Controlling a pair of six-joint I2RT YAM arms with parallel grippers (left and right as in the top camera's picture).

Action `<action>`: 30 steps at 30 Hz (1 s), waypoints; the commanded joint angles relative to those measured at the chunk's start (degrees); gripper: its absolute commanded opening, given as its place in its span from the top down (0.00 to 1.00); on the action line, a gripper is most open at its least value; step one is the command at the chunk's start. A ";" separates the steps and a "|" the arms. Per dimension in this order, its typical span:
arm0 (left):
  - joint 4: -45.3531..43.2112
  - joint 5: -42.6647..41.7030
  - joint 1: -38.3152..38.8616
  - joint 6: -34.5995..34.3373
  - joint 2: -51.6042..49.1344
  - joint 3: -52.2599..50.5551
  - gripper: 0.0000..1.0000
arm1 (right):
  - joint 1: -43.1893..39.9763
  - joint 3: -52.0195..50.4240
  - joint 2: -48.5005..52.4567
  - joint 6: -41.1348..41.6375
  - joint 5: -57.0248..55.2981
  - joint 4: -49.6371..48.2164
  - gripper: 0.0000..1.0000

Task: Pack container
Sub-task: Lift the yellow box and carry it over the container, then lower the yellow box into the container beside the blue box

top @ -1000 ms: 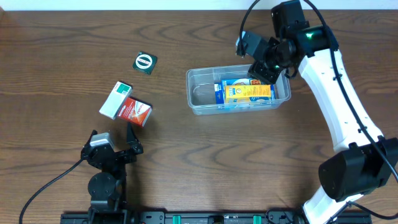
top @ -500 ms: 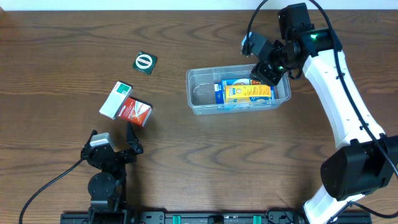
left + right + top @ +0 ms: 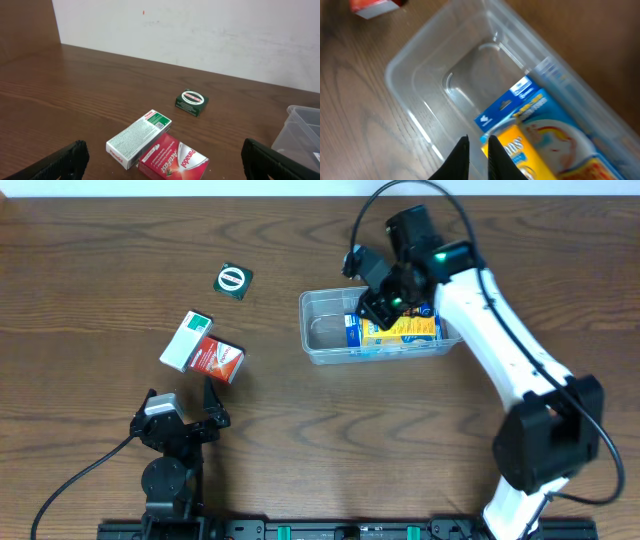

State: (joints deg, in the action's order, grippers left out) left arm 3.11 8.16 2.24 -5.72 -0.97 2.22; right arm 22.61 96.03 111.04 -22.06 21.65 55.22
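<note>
Dark brown wood-grain tabletop point(image 3: 300, 430), evenly lit. A plain white wall point(image 3: 200, 35) rises behind its far edge, with a brown panel point(image 3: 27, 22) at the left.

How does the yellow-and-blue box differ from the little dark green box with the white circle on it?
The yellow-and-blue cardboard box lies inside the clear plastic tub; the dark green square box sits outside it on the brown wooden table. The yellow-and-blue box is larger and oblong; the dark green one is smaller and square. Both lie flat.
</note>
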 commanded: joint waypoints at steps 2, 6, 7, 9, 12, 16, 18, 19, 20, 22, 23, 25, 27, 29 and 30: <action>1.88 1.36 -0.31 0.76 -0.07 -1.20 0.02 | 1.88 -0.59 2.82 4.92 -0.87 0.22 0.90; 1.88 1.36 -0.31 0.76 -0.07 -1.20 0.02 | 2.93 -0.59 3.85 4.98 -2.89 0.28 0.92; 1.88 1.36 -0.31 0.76 -0.07 -1.20 0.02 | 3.10 -0.59 3.85 5.44 -4.02 0.28 0.92; 1.88 1.36 -0.31 0.76 -0.07 -1.20 0.02 | 3.30 -0.59 3.85 5.86 -5.73 0.31 0.92; 1.88 1.36 -0.31 0.76 -0.07 -1.20 0.02 | 3.34 -0.63 3.87 5.86 -6.29 0.33 0.92; 1.88 1.36 -0.31 0.76 -0.07 -1.20 0.02 | 3.34 -1.01 4.37 5.77 -6.95 0.26 0.91; 1.88 1.36 -0.31 0.76 -0.07 -1.20 0.02 | 3.34 -1.68 4.48 5.77 -7.50 0.17 0.91; 1.88 1.36 -0.31 0.76 -0.07 -1.20 0.02 | 3.34 -2.12 4.48 5.79 -8.04 -0.02 0.92; 1.88 1.36 -0.31 0.76 -0.07 -1.20 0.02 | 3.34 -2.43 4.48 5.77 -8.72 0.04 0.92; 1.88 1.36 -0.31 0.76 -0.07 -1.20 0.02 | 3.34 -2.95 4.48 5.79 -10.58 0.09 0.92; 1.88 1.36 -0.31 0.76 -0.07 -1.20 0.02 | 3.32 -2.99 4.48 5.77 -11.21 0.31 0.92; 1.88 1.36 -0.31 0.76 -0.07 -1.20 0.02 | 3.28 -2.99 4.48 5.77 -11.98 0.48 0.92; 1.88 1.36 -0.31 0.76 -0.07 -1.20 0.02 | 3.28 -2.99 4.48 5.77 -13.27 0.72 0.92; 1.88 1.36 -0.31 0.76 -0.07 -1.20 0.02 | 3.28 -2.99 4.48 5.77 -14.60 0.98 0.92; 1.88 1.36 -0.31 0.76 -0.07 -1.20 0.02 | 3.28 -2.99 4.48 5.77 -15.43 1.14 0.92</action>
State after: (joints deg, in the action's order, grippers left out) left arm 3.11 8.16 2.24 -5.69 -0.97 2.22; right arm 25.58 93.47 114.74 -16.99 10.41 55.79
